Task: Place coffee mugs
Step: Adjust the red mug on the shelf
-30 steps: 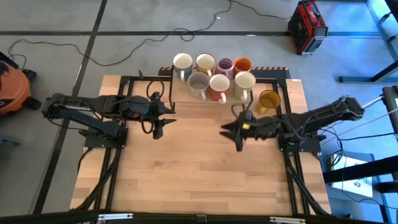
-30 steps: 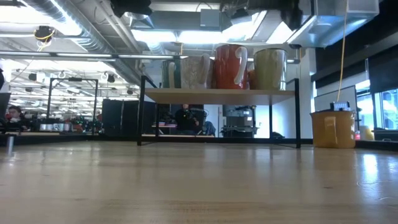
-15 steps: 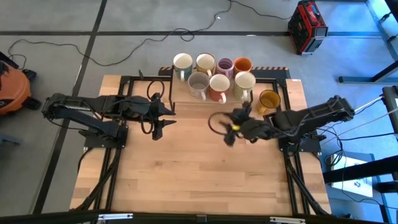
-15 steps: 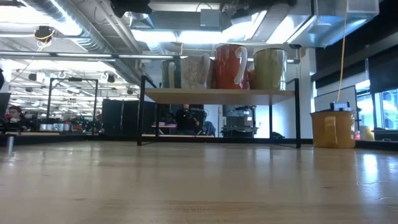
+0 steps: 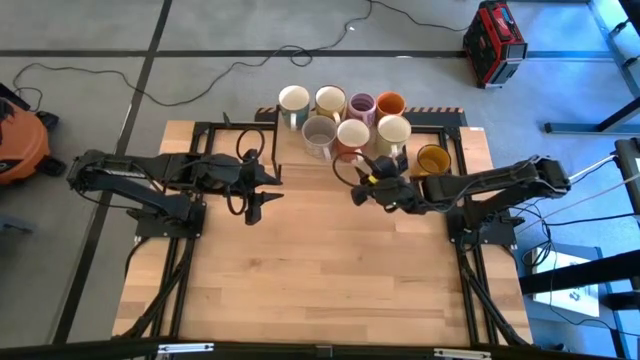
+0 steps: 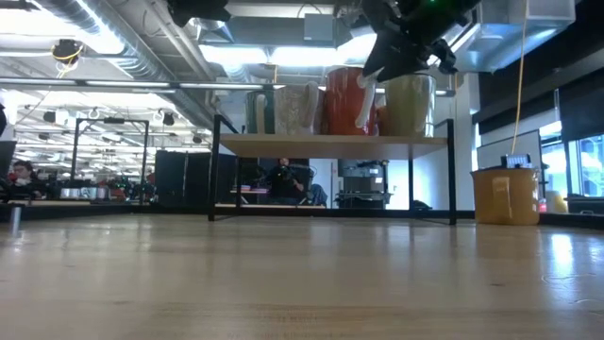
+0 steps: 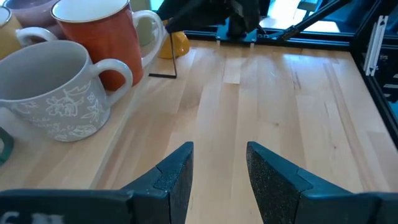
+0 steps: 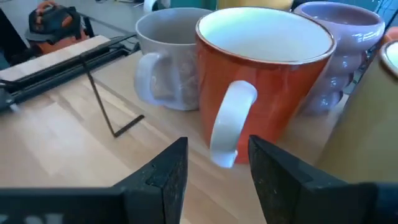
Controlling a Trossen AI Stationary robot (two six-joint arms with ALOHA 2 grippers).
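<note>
Now the red-orange mug [image 8: 264,81] with a white inside and a white handle stands upright on the shelf [image 5: 300,160] at the far edge of the table [image 5: 320,280]. Beside it are the grey mug [image 8: 168,59], the purple mug [image 8: 342,50] and other mugs, close together. The mustard mug [image 5: 432,160] stands alone, right of the shelf. The right gripper [image 5: 358,190] is just before the red-orange mug, fingers spread, holding nothing. The left gripper [image 5: 253,205] waits left of it, also spread. Much bare wood lies before the shelf.
</note>
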